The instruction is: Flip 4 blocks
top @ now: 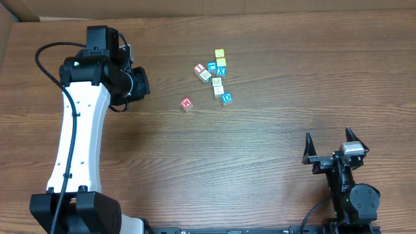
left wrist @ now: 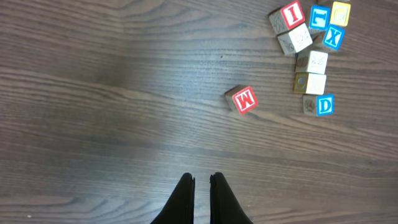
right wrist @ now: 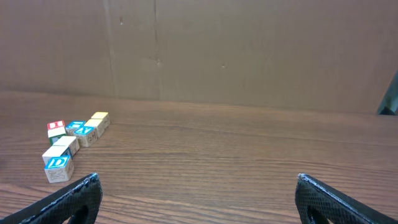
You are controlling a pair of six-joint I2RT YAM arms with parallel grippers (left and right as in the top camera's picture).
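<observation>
Now, left gripper (left wrist: 202, 180): its jaws are pressing together on nothing, hanging at the bottom centre of the left wrist view over the bare table (left wrist: 93, 124).
Nearest block: the red W block (left wrist: 244, 99) is sitting alone, up and right of the fingertips and apart from them.
Other blocks: the blue D block (left wrist: 323, 105), a cream block (left wrist: 311, 61) and a second cream block (left wrist: 310, 82) are lying in the cluster at the upper right.
Doing it well: the jaws are needing to spread first, then straddle the W block squarely across two opposite sides and roll it one face over without nudging the cluster.
Right gripper (top: 328, 134): its jaws are standing spread wide at the lower right of the overhead view, well apart from every block.
</observation>
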